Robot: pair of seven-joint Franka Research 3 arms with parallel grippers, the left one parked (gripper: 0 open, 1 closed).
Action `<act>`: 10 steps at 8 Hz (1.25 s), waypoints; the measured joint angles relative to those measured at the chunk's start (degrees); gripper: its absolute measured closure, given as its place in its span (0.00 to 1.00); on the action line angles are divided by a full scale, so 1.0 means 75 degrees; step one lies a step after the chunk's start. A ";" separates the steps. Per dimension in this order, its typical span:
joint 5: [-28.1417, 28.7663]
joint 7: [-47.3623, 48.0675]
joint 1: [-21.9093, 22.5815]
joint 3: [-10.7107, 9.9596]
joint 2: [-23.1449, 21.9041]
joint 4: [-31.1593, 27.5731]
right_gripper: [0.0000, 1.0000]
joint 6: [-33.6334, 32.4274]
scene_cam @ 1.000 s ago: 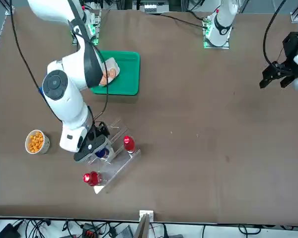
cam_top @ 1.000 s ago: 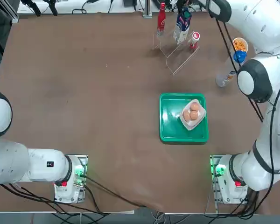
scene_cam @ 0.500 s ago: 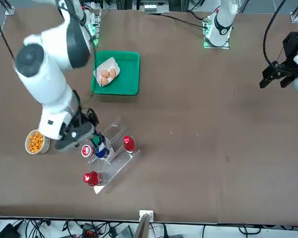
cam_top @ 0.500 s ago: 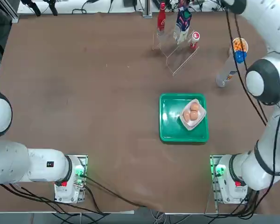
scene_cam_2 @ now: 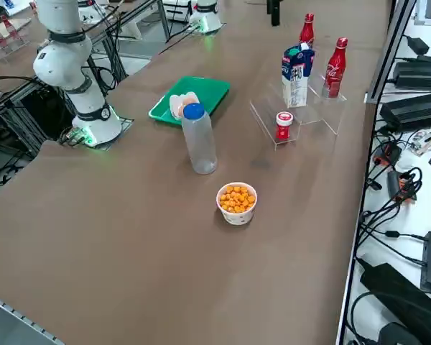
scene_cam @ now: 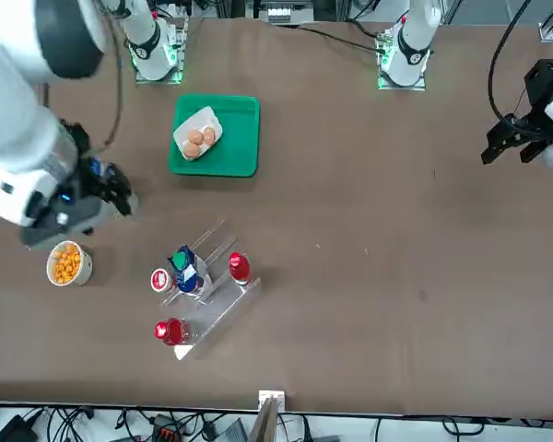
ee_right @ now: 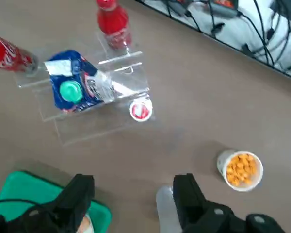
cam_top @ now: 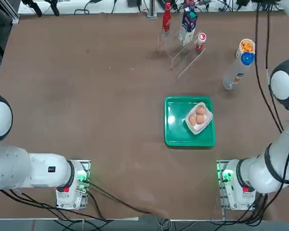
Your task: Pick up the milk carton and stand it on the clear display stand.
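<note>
Milk carton (scene_cam_2: 296,80) is stood upright on the clear display stand (scene_cam: 225,301), among two red bottles (scene_cam_2: 335,68) (scene_cam_2: 307,30) and a small red-capped bottle (scene_cam_2: 284,126), its base supported by the stand, so no grip seems needed to keep it from tipping. The fingers of the right gripper (ee_right: 134,180) are spread with nothing pinched between them, and the gripper is held above the table, well apart from the carton, presumably so that its neighbours are not knocked. The placing can be judged complete, with only a clear retreat to be made.
</note>
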 joint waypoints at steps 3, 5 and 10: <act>0.0089 0.0017 -0.0788 -0.0020 -0.1022 -0.1225 0.00 0.0002; 0.0209 0.0003 -0.1361 -0.0027 -0.1691 -0.2008 0.00 0.0090; 0.0216 0.0025 -0.1901 -0.0038 -0.2568 -0.3013 0.00 0.0116</act>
